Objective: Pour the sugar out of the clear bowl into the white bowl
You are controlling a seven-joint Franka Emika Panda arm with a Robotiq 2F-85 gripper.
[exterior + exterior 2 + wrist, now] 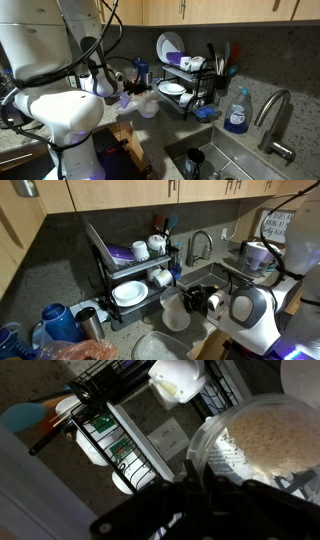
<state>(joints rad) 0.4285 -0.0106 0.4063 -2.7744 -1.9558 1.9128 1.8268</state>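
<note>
Claw [205, 488] is clamped on the near rim of the clear bowl [212, 430] in the wrist view. Fingers are dark, and the pinch reads firm. The bowl is just ahead of the claw and touching it. The sugar [268, 435] lies as a pale grainy heap against the tilted bowl's low side, with no spill visible.

Step in hand, my read: the bowl is over the white bowl and tilted; tip it further.

To do it well:
- Keep the bowl's far lip above the white bowl's middle during the wrist roll.
- Tip slowly away from the claw so grains run over the far lip, not onto the fingers.
- Stay tight, since a rim-only pinch could let the bowl swing.

In an exterior view the clear bowl [173, 312] looks raised off the bench, near the sink front and just beside the dish rack [105, 268].

The opaque curved edge at the wrist view's top right corner is probably the white bowl [303, 382]. It sits beyond the clear bowl and is mostly cut off.
</note>
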